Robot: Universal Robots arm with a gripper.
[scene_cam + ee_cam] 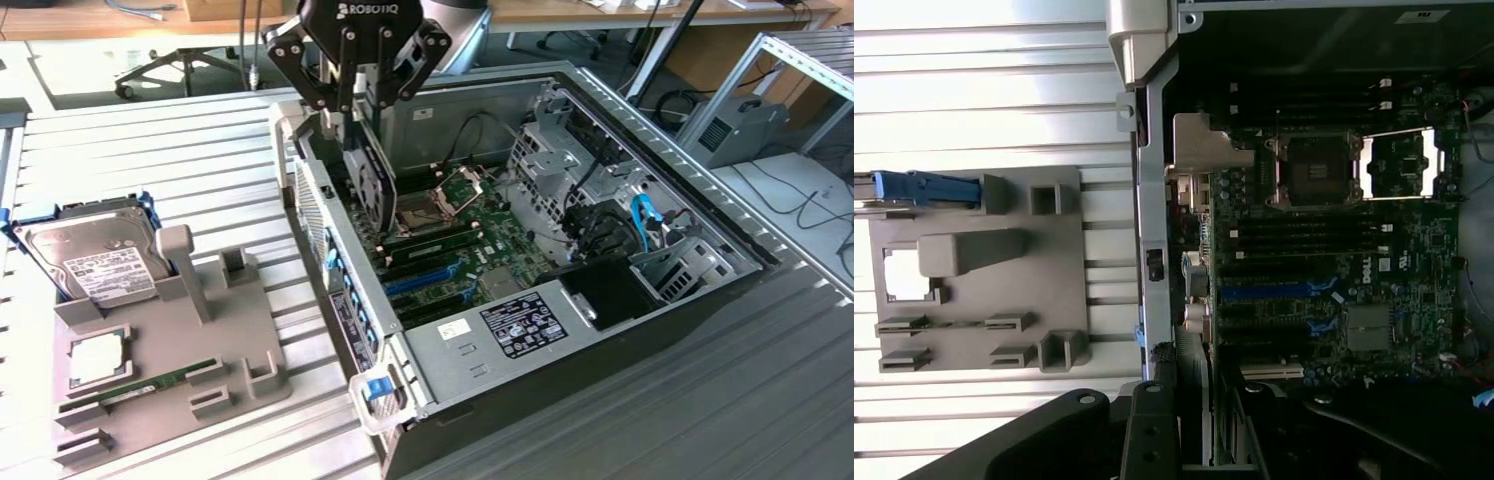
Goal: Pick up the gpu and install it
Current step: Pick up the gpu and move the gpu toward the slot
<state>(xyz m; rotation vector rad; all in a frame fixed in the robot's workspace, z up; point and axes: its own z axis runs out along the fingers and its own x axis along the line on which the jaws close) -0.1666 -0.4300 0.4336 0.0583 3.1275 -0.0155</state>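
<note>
The gpu (372,185) is a thin black card that hangs on edge from my gripper (355,112), which is shut on its upper edge. It is held over the open computer case (441,350), close to the case's rear wall at the exterior view's left, and its lower end dips toward the motherboard (494,240) by the CPU socket (430,212). In the wrist view the gpu (1196,385) shows edge-on with its silver bracket between my fingers (1151,430), above the blue expansion slots (1274,292).
A grey parts tray (234,345) lies at the exterior view's left of the case, holding a silver hard drive (100,262), a processor (100,360) and a green memory stick (140,385). Drive cages (574,150) and cables (641,225) fill the case's far side.
</note>
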